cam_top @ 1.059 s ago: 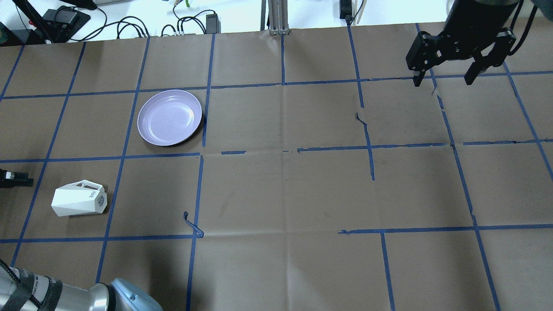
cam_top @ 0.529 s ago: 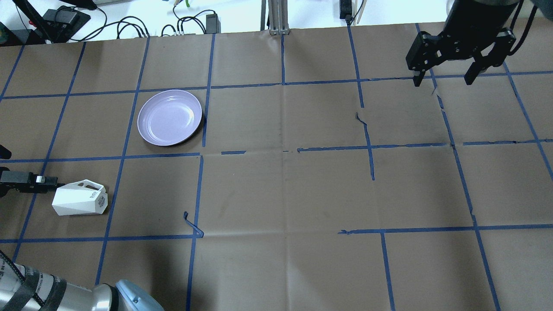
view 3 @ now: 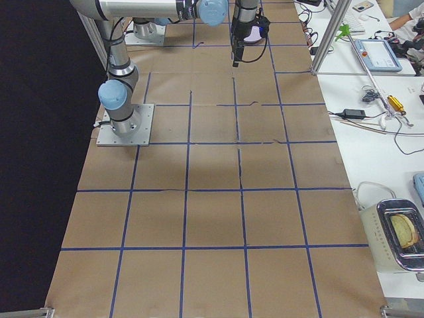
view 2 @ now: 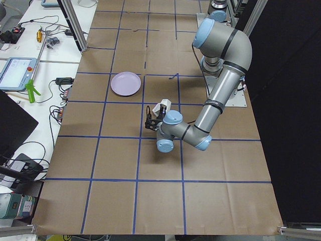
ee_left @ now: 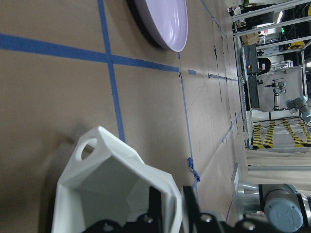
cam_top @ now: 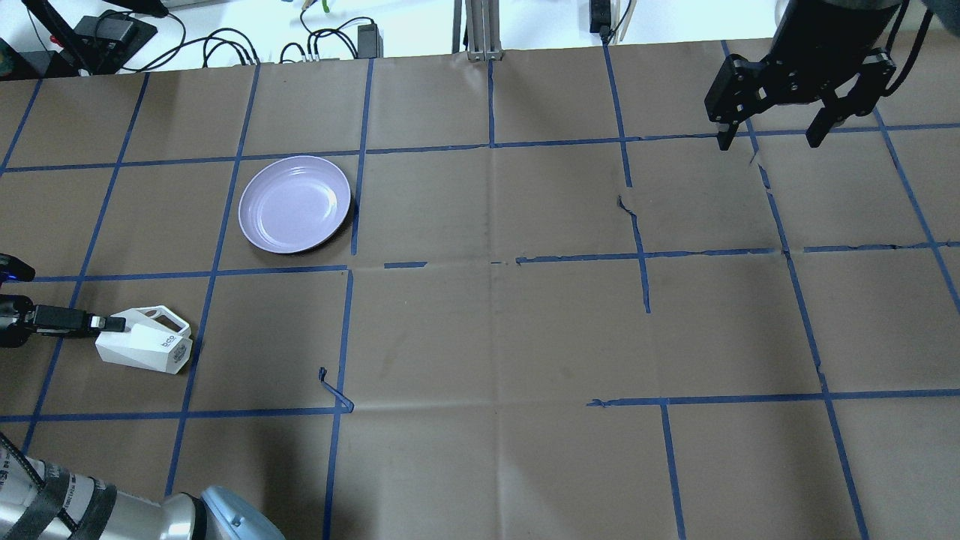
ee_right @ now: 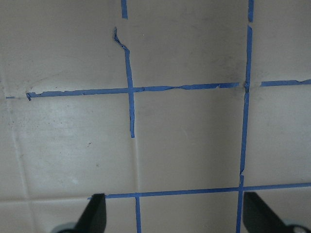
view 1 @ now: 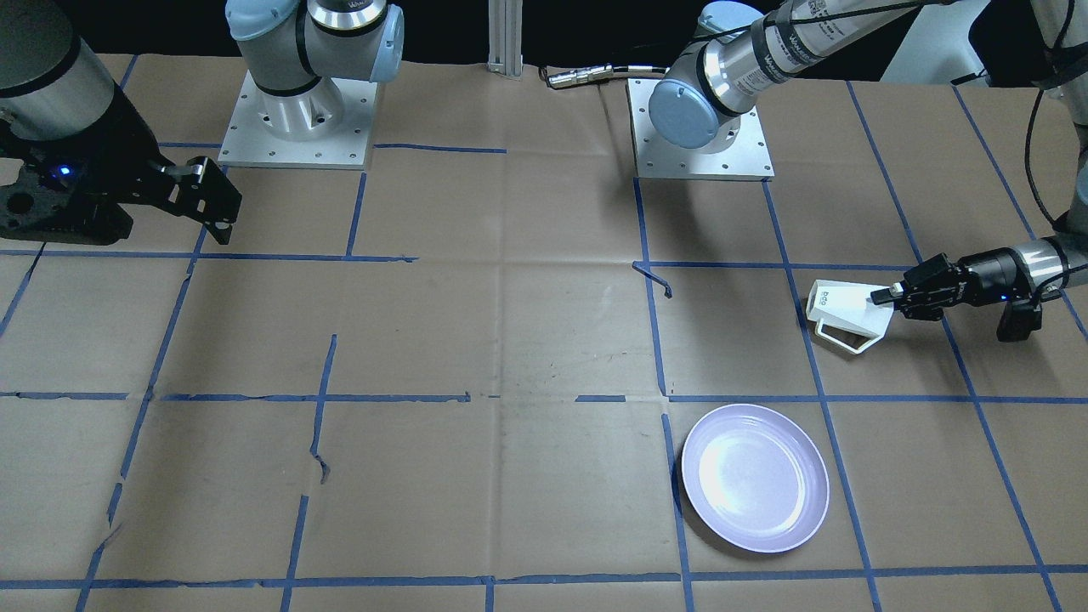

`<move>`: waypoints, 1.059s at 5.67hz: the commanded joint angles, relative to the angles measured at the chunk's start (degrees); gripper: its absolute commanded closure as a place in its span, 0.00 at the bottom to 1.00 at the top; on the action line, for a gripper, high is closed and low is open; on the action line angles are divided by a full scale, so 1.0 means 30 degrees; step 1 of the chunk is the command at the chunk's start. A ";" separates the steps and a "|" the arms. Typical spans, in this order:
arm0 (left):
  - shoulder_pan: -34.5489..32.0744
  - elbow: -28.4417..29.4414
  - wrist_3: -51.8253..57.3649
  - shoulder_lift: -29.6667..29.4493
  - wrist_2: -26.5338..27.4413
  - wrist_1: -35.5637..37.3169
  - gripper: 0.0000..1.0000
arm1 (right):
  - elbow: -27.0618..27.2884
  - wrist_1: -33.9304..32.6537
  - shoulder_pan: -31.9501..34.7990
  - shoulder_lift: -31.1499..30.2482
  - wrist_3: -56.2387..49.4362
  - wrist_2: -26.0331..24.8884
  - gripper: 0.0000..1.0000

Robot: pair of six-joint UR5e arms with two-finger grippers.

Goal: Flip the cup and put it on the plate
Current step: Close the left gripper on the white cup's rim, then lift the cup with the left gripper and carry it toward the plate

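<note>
- The left gripper (cam_top: 120,324) has reached the cup (cam_top: 146,349). In the wrist view one finger sits inside the mouth and the other outside. The two are still closing on the rim wall between them.
- The cup lies on its side on the counter (cam_top: 525,337), directly at this gripper's fingertips, with its mouth toward the gripper and its base pointing away.
- Compared with a second ago, the gripper has come in from the counter's edge, and the cup has turned and shifted slightly under its contact.
- My reading is that the grasp is still being made; lifting and turning the cup upright come next.
- The plate (cam_top: 295,204) lies beyond the gripper's tips and off to one side, well apart from the cup, unmoved.
- The right gripper (cam_top: 769,141) hangs wide apart, grasping nothing, far from cup and plate, unchanged.
</note>
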 commanded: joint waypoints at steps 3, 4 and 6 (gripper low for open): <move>-0.1660 0.0515 -0.5060 0.4416 -0.0325 0.0468 1.00 | 0.0000 0.0000 -0.0001 0.0000 0.0000 0.0000 0.00; -0.3614 0.0515 -0.6382 0.5972 -0.0121 0.2821 1.00 | 0.0000 0.0000 -0.0001 0.0000 0.0000 0.0000 0.00; -0.7802 0.0399 -0.9279 0.7651 -0.0090 0.6229 1.00 | 0.0000 0.0000 -0.0001 0.0000 0.0000 0.0000 0.00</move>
